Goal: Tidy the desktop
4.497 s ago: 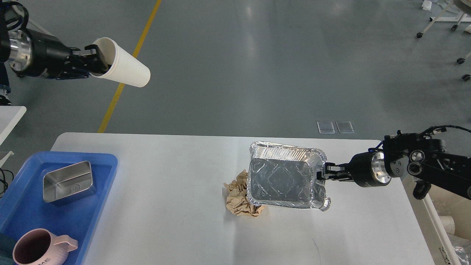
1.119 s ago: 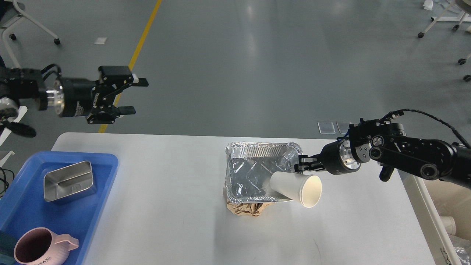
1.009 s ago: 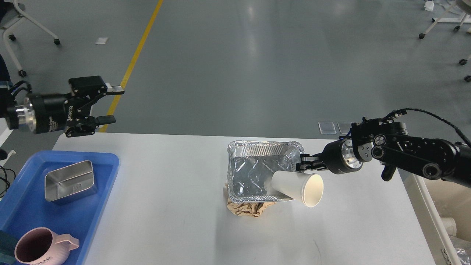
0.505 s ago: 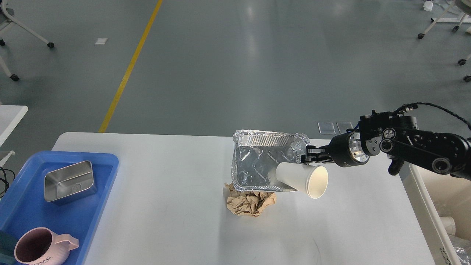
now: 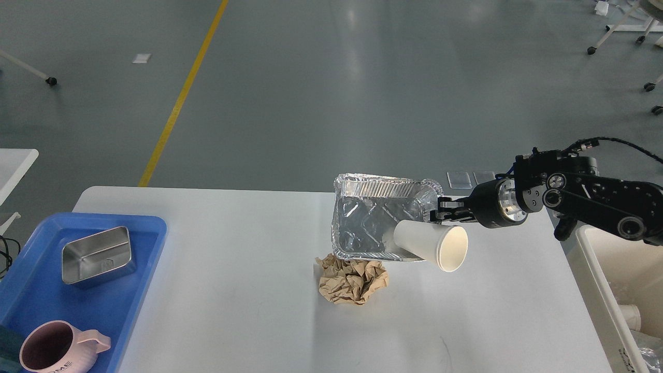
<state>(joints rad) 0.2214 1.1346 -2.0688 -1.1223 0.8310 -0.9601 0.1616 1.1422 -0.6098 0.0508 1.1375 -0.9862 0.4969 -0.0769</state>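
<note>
Worktop (image 5: 217, 290) clearing is under way. Left of the foil tray (image 5: 380, 220), a blue tray (image 5: 31, 290) holds a steel tin (image 5: 97, 255) and pink mug (image 5: 54, 347). The foil tray, carrying a paper cup (image 5: 432, 244), has moved toward the far edge, uncovering crumpled brown paper (image 5: 354, 280) below it. Right gripper (image 5: 440, 215) apparently clamps its rim. The left gripper has left view. Grey floor (image 5: 331, 93) lies beyond.

White desktop (image 5: 233, 290). Blue tray (image 5: 31, 305) at left edge. Crumpled brown paper (image 5: 352, 280) near centre, toward far edge.
</note>
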